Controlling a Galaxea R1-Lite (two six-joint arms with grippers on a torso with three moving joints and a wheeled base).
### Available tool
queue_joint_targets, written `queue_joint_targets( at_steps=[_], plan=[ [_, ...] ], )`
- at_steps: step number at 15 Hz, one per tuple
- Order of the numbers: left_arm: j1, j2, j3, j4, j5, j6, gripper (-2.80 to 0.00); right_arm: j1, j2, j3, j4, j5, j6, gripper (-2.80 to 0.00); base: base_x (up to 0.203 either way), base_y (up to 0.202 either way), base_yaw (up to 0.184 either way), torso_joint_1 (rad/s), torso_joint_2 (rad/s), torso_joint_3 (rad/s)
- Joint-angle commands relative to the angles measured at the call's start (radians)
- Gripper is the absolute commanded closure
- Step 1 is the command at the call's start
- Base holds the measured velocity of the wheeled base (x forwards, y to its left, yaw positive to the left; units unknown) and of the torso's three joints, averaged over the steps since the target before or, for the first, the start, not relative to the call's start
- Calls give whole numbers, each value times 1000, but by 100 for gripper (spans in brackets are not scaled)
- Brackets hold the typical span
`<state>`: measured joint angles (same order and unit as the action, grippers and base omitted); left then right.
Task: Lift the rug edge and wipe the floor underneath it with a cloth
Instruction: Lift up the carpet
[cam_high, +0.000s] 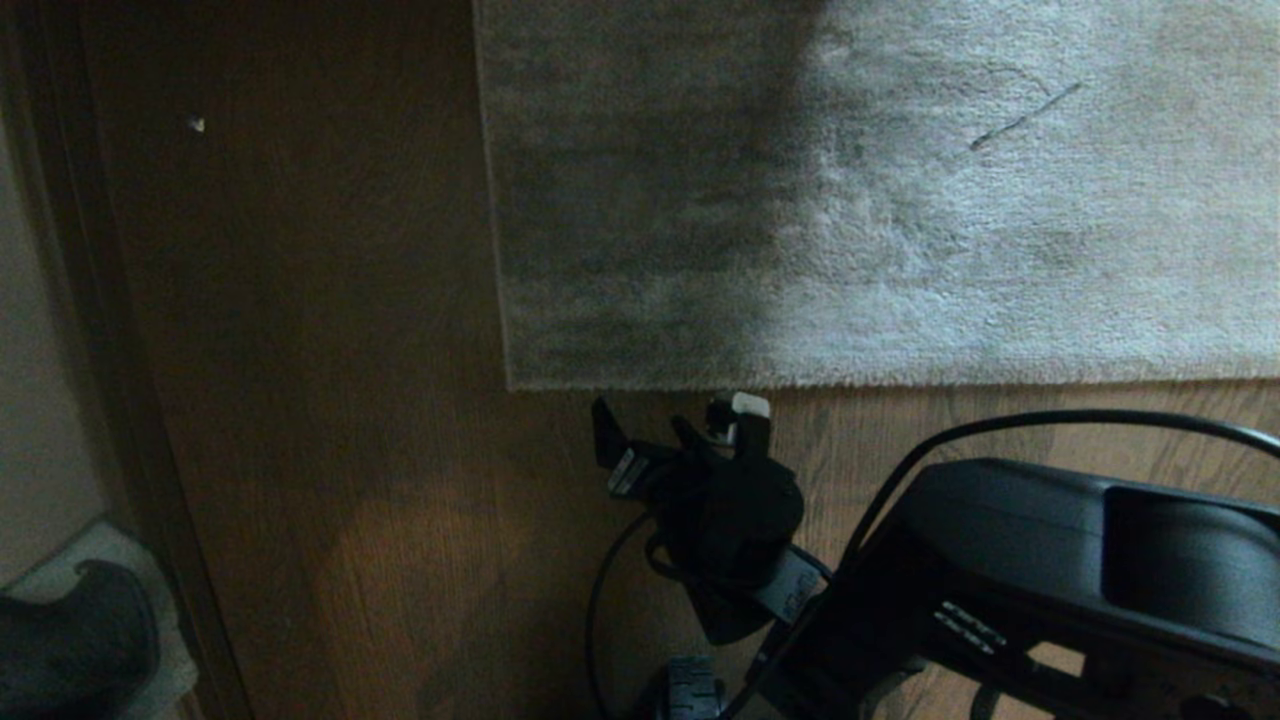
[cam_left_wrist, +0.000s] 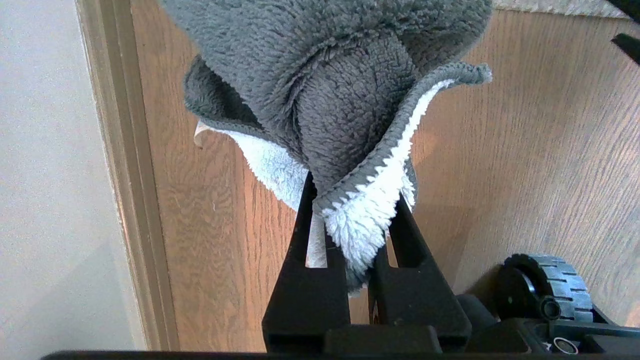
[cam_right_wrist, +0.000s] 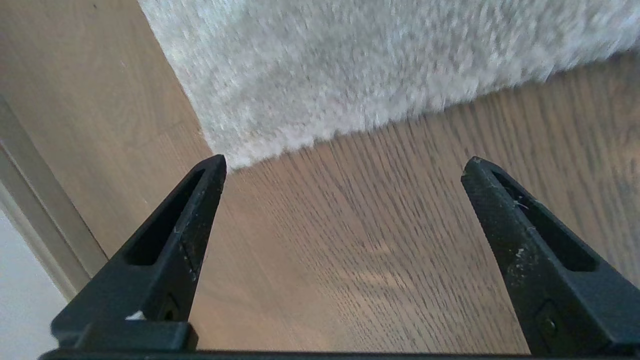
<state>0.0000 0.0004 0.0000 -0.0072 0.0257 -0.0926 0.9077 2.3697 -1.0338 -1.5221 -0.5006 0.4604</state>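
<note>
Both black fingers of the right gripper (cam_right_wrist: 345, 167) are spread as wide apart as they go, and nothing is held between them. In the right wrist view the gripper is seen pointed at the bare brown wood-grain plank floor (cam_right_wrist: 360, 240), just short of the rug, and one fingertip (cam_right_wrist: 212, 167) lies close beside the rug's corner. In the head view the same gripper (cam_high: 680, 425) is seen just in front of the rug's near edge, close to that corner, apart from the pile.

The large grey-beige short-pile rug (cam_high: 900, 200) is laid flat on the floor. Its near edge is straight, its corner is square, and no part of it is lifted. Its left half is covered by a shadow, and a thin dark line is seen on the brighter right part.

The left gripper (cam_left_wrist: 350, 210) is closed on the small soft cloth (cam_left_wrist: 340, 100), fleecy dark grey on one side and white on the other. A folded corner of the cloth is pinched between the two black fingers (cam_left_wrist: 305, 280), and the rest is bunched above the fingertips, over the floor (cam_left_wrist: 525, 150). A pale baseboard strip (cam_left_wrist: 125, 175) and a light wall are seen along one side of this view, and a grey ridged wheel (cam_left_wrist: 550, 287) of the robot's base is seen near the gripper.

At the lower left of the head view, part of the same cloth is seen, dark grey with a pale edge.
</note>
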Motion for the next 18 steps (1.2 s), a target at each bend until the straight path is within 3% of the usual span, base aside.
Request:
queue_joint_targets(
  at_steps=[1,10,18],
  plan=[
    [0,0,0,0,0,-1,0,-4,30,-22,-48,-4,0,-280,0,0,0,0,0,0],
    [0,0,0,0,0,-1,0,-100,73,-87,-48,-6,-21,-280,0,0,0,0,0,0],
    [0,0,0,0,0,-1,0,-110,76,-184,-48,-2,-61,-280,0,0,0,0,0,0]
  ],
)
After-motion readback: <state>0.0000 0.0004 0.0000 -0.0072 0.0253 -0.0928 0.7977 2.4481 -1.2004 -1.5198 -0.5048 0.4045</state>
